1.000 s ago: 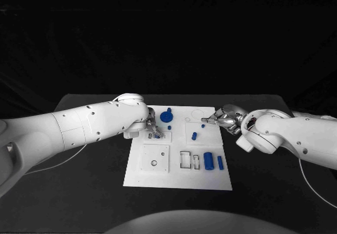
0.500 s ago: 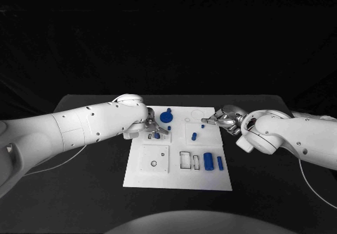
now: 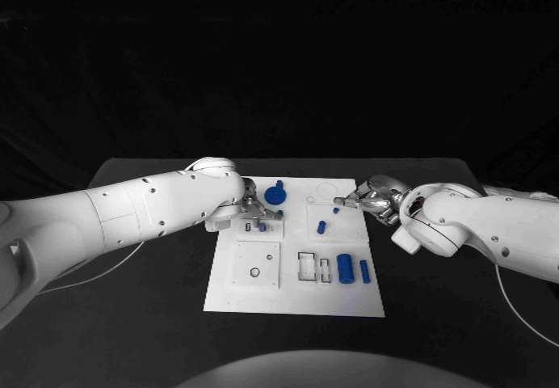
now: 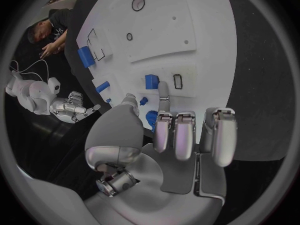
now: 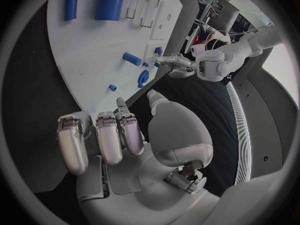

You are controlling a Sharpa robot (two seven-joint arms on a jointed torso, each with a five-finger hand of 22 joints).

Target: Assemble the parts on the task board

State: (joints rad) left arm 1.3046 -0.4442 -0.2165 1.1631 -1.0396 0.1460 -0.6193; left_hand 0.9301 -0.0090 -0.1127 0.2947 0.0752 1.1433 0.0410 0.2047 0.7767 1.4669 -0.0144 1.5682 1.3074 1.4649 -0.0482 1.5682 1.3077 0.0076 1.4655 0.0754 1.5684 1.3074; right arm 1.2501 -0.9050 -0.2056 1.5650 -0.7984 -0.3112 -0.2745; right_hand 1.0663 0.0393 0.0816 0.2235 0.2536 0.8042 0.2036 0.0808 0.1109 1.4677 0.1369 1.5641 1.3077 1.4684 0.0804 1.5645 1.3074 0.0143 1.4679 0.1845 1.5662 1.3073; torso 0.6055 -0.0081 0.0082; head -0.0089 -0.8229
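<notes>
Head view: black surface (image 3: 140,242) across the lower half, white board (image 3: 292,295) at centre, an arm from each side.

Left robot hand (image 3: 258,212) at the board's upper left, shifted slightly up and right from a second ago, fingers lifted off the small square plate there. Open and holding nothing; in the left wrist view, one finger (image 4: 164,92) stretched toward a small blue block (image 4: 151,81) just beside an empty slot (image 4: 177,81). Probably means the block still needs seating, not yet done.

Right robot hand (image 3: 367,198) at the board's upper right edge, unmoved, fingers closed, nothing held.

Round blue part (image 3: 276,194) near the top edge, close to the left fingers. Blue cylinder (image 3: 345,263) and thin blue bar (image 3: 364,270) at lower right, beside two empty rectangular slots (image 3: 308,265).

Bare surface wide on both sides and below the board; tight only along the crowded top edge.
</notes>
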